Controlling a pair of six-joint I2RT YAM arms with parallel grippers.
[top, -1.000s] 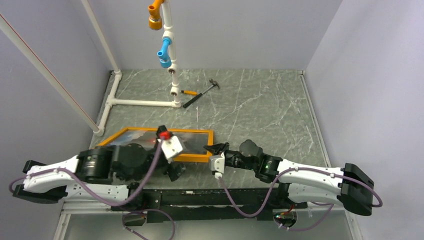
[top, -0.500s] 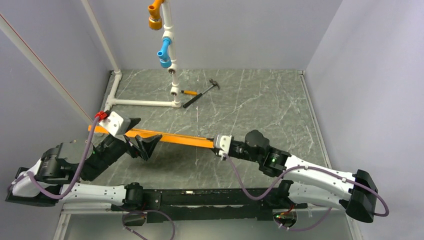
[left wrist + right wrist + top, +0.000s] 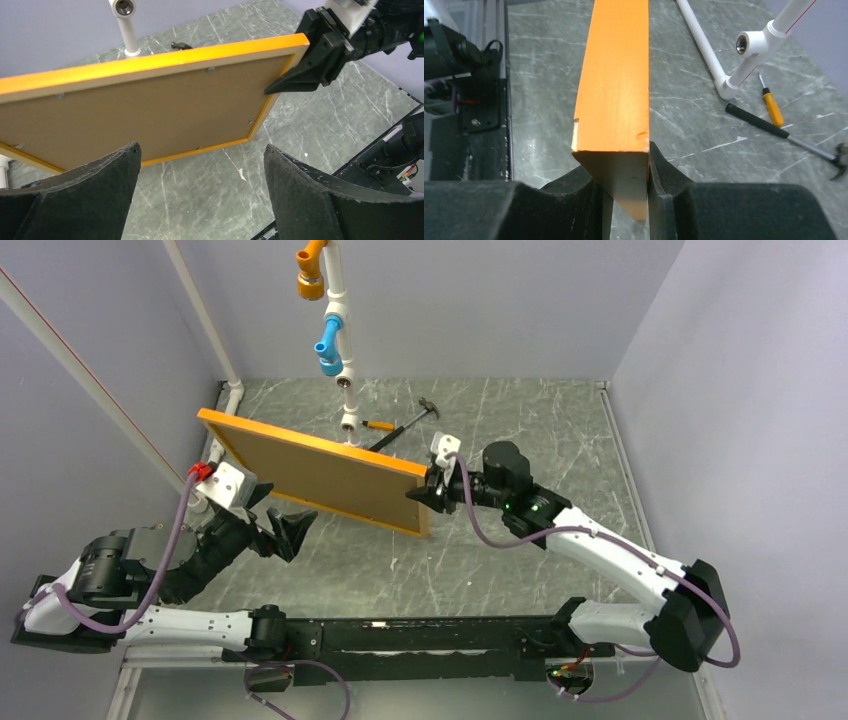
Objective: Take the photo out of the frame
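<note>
pinching the frame point(image 3: 614, 85) by its edge with our right gripper point(image 3: 428, 488), left gripper point(image 3: 200, 150) wide and empty; the photo point(image 3: 320, 475), brown back showing, isn't out yet.

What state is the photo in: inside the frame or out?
Inside. The photo's brown back fills the orange frame, held tilted above the table by the right gripper.

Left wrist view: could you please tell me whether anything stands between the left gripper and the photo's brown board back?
Nothing visible does. The photo's brown board back faces the open left gripper directly. The right gripper clamps the thin orange frame at its end, off to one side.
</note>
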